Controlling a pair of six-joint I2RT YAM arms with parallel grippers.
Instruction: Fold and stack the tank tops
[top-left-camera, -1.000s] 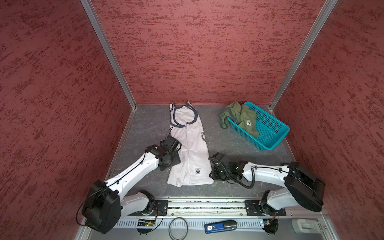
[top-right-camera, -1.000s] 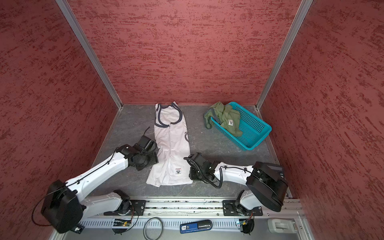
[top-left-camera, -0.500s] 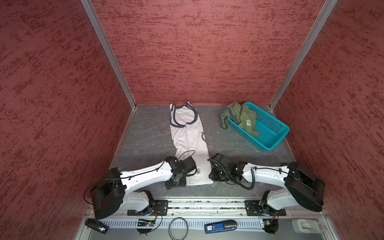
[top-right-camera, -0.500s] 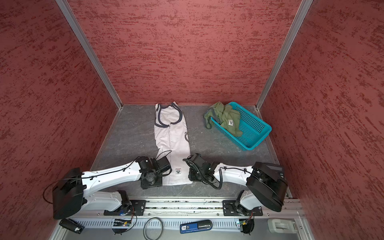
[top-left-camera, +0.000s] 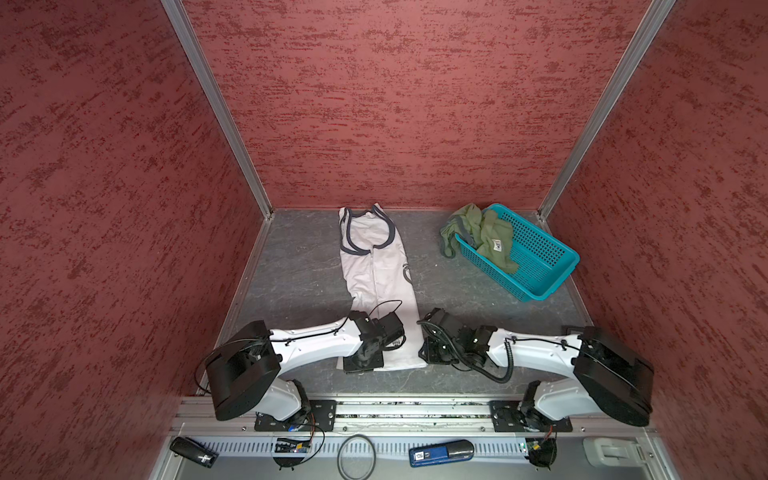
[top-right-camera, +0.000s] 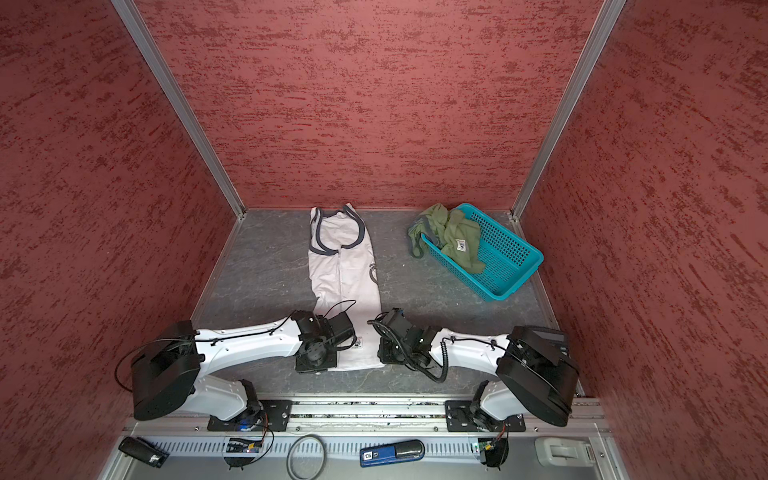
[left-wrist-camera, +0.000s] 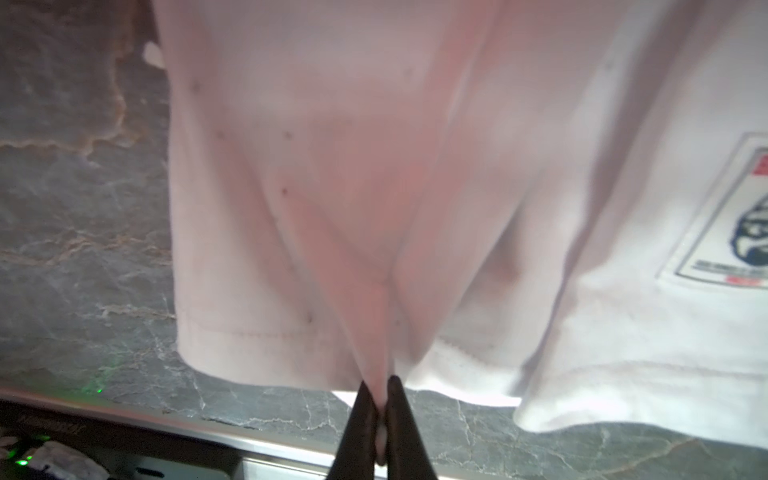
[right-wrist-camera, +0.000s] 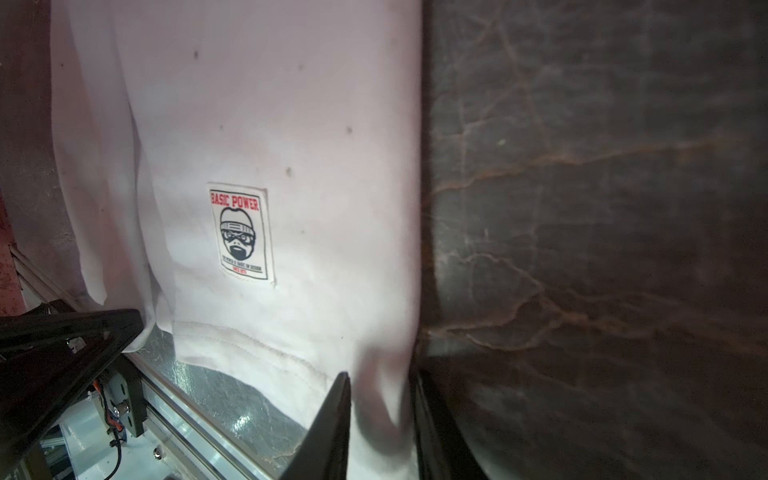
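Note:
The white tank top (top-left-camera: 378, 266) (top-right-camera: 345, 266) lies lengthwise mid-table, folded narrow, straps toward the back wall. My left gripper (top-left-camera: 363, 362) (top-right-camera: 316, 362) is at its near hem on the left; in the left wrist view the gripper (left-wrist-camera: 380, 386) is shut on a pinch of white cloth (left-wrist-camera: 374, 166). My right gripper (top-left-camera: 428, 357) (top-right-camera: 384, 357) sits at the hem's right corner, and in the right wrist view bunched cloth (right-wrist-camera: 270, 124) lies between its part-open jaws. The olive green tank top (top-left-camera: 482, 232) (top-right-camera: 451, 235) lies crumpled over the basket's rim.
A teal mesh basket (top-left-camera: 540, 266) (top-right-camera: 509, 266) stands at the back right. Red walls close in three sides. The metal rail (top-left-camera: 395, 409) runs along the front edge, with a blue device (top-left-camera: 440, 452) and a cable ring (top-left-camera: 356, 457) below it.
My left arm has swung from the shirt's left side down to the near hem, and its jaws have shut on the cloth. The right arm has not moved.

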